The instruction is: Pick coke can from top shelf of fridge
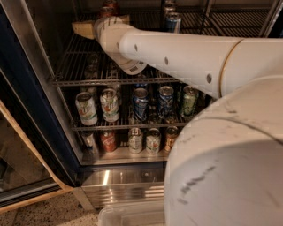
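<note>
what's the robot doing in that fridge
The robot's single arm is stretched into the open fridge, up at the top shelf. Its gripper is at the left end of that shelf, just in front of and below the red coke can, and the wrist hides most of it. The can stands at the back of the shelf, and nothing shows that it has been grasped or lifted. A blue-and-silver can stands further right.
</note>
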### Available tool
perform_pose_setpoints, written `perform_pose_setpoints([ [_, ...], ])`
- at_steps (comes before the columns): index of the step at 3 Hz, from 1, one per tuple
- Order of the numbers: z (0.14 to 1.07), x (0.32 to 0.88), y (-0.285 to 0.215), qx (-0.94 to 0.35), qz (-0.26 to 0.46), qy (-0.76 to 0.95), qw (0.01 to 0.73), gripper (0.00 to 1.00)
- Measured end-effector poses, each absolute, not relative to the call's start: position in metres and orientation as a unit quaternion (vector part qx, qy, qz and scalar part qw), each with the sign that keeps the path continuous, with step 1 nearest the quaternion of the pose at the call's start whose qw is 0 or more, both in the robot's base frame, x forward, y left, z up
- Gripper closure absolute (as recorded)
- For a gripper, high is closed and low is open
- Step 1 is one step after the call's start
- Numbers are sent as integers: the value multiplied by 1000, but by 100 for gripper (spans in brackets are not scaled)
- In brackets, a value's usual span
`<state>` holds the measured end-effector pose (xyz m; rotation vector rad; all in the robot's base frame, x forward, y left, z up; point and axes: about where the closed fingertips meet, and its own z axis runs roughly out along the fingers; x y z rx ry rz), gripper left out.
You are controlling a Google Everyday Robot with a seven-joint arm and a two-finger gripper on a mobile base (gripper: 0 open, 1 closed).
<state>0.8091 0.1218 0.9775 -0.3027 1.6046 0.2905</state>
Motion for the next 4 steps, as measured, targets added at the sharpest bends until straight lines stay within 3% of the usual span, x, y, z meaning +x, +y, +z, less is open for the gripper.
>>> perform_pose_setpoints([
  [4,963,858,97,-95,128,719,677,0],
])
